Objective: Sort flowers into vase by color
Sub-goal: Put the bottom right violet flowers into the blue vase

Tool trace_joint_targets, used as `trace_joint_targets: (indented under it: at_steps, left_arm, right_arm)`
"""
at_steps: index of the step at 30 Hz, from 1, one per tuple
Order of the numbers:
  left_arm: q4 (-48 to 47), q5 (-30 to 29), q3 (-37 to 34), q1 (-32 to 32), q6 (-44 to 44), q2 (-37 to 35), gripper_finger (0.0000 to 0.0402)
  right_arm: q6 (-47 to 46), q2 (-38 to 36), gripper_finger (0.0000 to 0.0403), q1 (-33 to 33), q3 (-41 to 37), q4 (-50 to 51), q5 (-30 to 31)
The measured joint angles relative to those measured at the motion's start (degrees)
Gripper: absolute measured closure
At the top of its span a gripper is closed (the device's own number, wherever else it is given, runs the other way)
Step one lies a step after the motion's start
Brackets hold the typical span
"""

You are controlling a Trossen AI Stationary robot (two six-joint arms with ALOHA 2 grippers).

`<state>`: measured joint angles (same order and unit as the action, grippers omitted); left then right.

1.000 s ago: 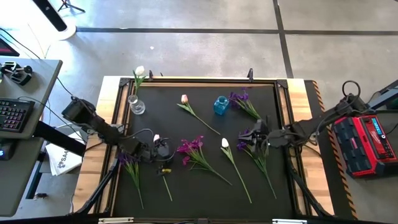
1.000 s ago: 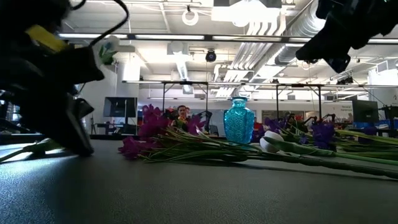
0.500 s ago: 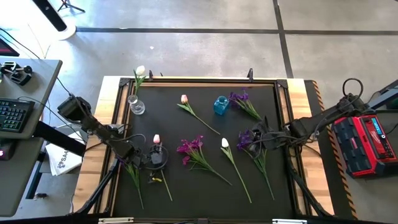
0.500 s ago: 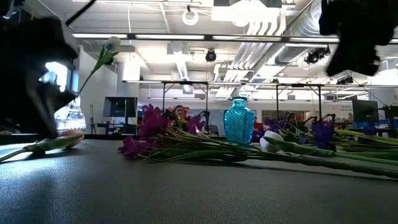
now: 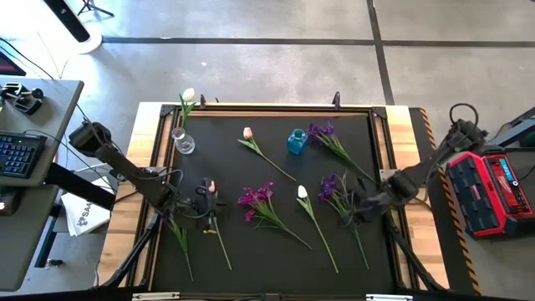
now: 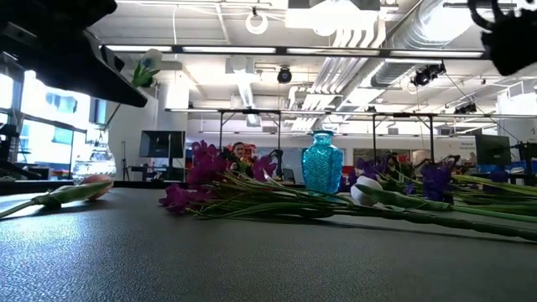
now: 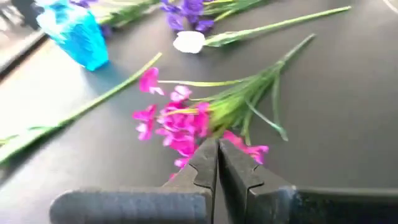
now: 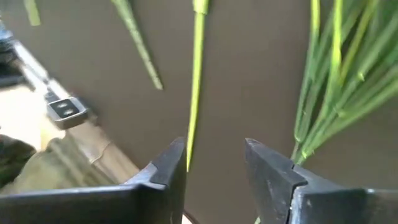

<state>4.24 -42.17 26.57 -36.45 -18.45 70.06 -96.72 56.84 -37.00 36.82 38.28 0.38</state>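
Left gripper [image 5: 203,203], fingers pressed together on nothing visible, hangs over the black table mat [image 5: 276,259] just beside a pink-budded tulip [image 5: 211,186], with the bushy magenta blossom cluster [image 7: 177,121] lying ahead of it toward the faceted turquoise glass vase [image 5: 297,140]. Right gripper [image 5: 353,207] sits on the far side of that vase from the left one, its fingers parted with nothing between them, above the thin green stems [image 8: 326,81] of a purple-blossomed flower [image 5: 332,186]. Near the vase lie a white tulip [image 5: 303,193] and another pink tulip [image 5: 247,133], while a clear glass vase [image 5: 183,140] holding a white tulip stands well apart at the mat's corner.
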Motion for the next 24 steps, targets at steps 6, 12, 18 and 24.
trace_joint_targets:
  at_steps: [6,12,18,24]
  left_arm:
    - [0.01,-2.49,0.00,0.49,2.74,0.02,0.0398]
    - [-0.01,-3.42,0.00,2.00,2.69,0.02,0.0398]
    - [0.01,-3.43,0.00,2.98,3.14,0.02,0.0398]
    - [0.03,-3.43,0.02,3.10,3.13,0.00,0.0398]
  right_arm:
    - [-8.58,9.02,0.0307,-5.44,0.00,-1.90,-1.59]
    - [-10.87,15.46,0.0336,-7.03,0.00,-3.88,-2.60]
    - [-11.51,18.58,0.0355,-7.08,0.00,-3.52,-4.67]
    - [-10.50,17.87,0.0364,-7.59,0.00,-3.65,-4.30]
